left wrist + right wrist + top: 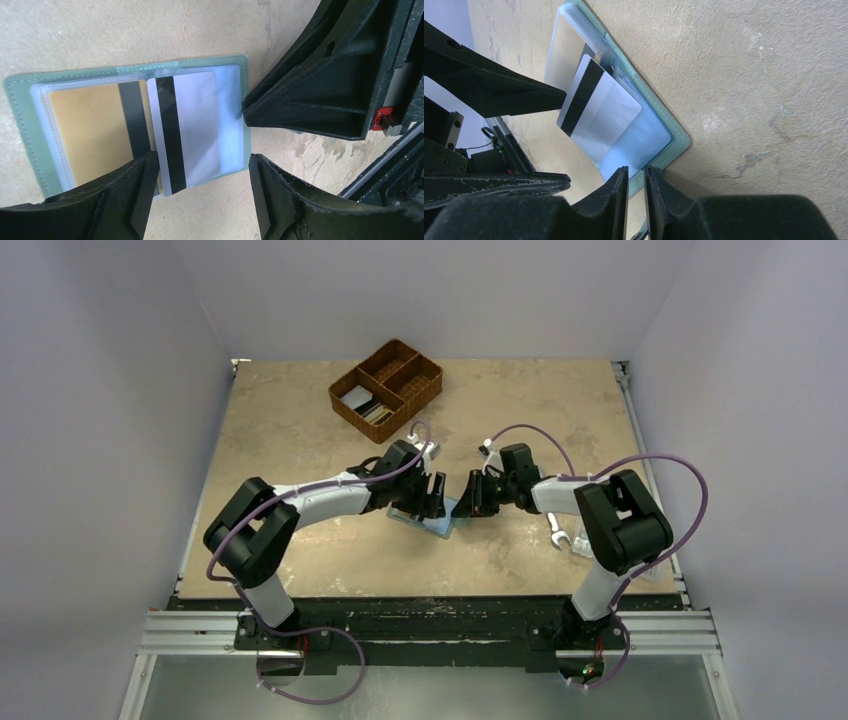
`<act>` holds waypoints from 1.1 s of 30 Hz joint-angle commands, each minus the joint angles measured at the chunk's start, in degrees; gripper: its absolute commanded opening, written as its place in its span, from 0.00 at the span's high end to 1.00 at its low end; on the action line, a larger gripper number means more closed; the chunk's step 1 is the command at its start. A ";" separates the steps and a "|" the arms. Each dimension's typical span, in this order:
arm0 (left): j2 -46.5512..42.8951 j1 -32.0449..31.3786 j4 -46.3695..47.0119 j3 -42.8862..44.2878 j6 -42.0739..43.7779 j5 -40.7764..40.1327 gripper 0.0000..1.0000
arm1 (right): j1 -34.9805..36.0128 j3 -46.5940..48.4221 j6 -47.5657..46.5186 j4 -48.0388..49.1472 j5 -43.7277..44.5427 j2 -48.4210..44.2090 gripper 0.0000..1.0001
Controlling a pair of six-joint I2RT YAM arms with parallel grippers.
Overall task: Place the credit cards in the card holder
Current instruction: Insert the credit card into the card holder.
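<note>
- Silver card [192,125]: thin, stiff, light and probably slick. It lies stripe-up over the right clear sleeve of the card holder [20,100], its lower end past the holder's edge. Best taken by that free end, across the long edges.
- Holder is open flat at the table [300,420] centre, with the gold card [85,130] in the left sleeve. The sleeves look floppy and the holder may skate.
- Left gripper [202,165]: jaws wide, straddling the free end, gripping nothing.
- Right gripper [636,172]: jaws nearly together at the holder's right edge; can't tell if they nip it.
- Grippers crowd each other. Basket [425,390] is well apart at upper centre.

We log card holder [17,100] matt teal, stitched leather-look; inside it glossy clear plastic sleeves [231,100], shiny smooth silver card [197,125]; beneath it rough matt tabletop [150,30].
</note>
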 commanded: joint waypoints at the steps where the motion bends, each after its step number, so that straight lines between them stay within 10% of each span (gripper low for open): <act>1: 1.29 -0.96 2.86 1.55 -0.45 4.52 0.30 | 0.07 -0.42 -1.24 0.05 1.96 1.43 0.74; 8: 4.50 -2.45 11.87 0.28 -4.94 15.02 0.31 | 0.07 -0.55 -0.72 0.84 1.45 1.18 0.74; 16: 0.89 -1.64 -2.10 6.51 1.62 6.83 0.25 | 0.04 -0.90 -1.14 0.12 1.89 -0.13 0.73; 27: -3.73 10.00 -8.08 14.62 9.94 22.82 0.06 | 0.02 0.07 -4.19 -3.58 3.78 -1.53 0.71; 33: -0.64 13.70 -15.29 23.76 16.08 15.38 0.06 | 0.04 0.59 -5.14 -5.49 3.82 -2.03 0.71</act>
